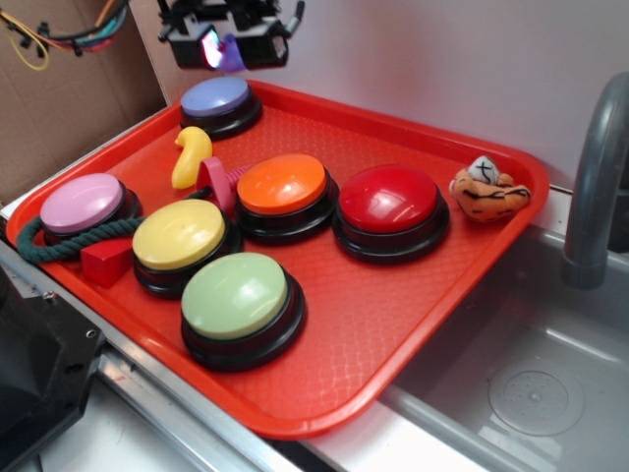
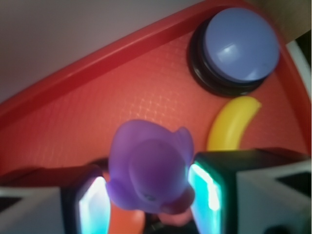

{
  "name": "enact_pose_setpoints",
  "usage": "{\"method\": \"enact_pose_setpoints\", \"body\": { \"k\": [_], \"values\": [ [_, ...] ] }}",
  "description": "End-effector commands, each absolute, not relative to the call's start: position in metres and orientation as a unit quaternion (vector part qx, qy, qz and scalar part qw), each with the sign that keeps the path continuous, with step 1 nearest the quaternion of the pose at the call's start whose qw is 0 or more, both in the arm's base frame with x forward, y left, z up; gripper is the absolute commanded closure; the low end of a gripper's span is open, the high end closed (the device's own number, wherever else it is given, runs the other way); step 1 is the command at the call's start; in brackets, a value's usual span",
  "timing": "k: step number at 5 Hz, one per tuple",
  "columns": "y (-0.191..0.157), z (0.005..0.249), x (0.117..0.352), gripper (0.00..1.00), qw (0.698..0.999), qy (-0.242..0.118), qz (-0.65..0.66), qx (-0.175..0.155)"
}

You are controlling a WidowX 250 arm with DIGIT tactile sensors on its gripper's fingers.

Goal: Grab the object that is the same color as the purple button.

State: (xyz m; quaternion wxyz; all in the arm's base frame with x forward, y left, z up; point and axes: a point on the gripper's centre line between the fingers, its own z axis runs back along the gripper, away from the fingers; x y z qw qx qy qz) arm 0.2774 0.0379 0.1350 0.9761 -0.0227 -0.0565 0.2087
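Observation:
My gripper (image 1: pixel 226 49) hangs above the tray's far-left corner, shut on the tiny purple duck (image 1: pixel 232 52). From the wrist, the purple duck (image 2: pixel 148 165) fills the gap between my two glowing pads (image 2: pixel 207 190) and is lifted clear of the tray. The purple button (image 1: pixel 216 103), periwinkle top on a black base, sits below and off to one side of the gripper. In the wrist view the purple button (image 2: pixel 239 46) lies at the upper right.
The red tray (image 1: pixel 393 324) also holds a yellow curved toy (image 1: pixel 190 157), pink-lilac (image 1: pixel 84 205), yellow (image 1: pixel 180 236), orange (image 1: pixel 283 187), red (image 1: pixel 390 202) and green (image 1: pixel 236 298) buttons, a green rope (image 1: pixel 54 248), a red block (image 1: pixel 106 261) and a tiger plush (image 1: pixel 488 190). A sink (image 1: pixel 531 383) and faucet (image 1: pixel 595 177) lie right.

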Motion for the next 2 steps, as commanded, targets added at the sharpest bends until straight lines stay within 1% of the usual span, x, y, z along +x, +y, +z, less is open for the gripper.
{"method": "enact_pose_setpoints", "body": {
  "k": [1, 2],
  "values": [
    [0.0396, 0.2007, 0.2526, 1.0, 0.978, -0.119, 0.168, -0.046],
    [0.046, 0.1917, 0.2496, 1.0, 0.977, -0.107, 0.173, -0.056]
  ]
}}
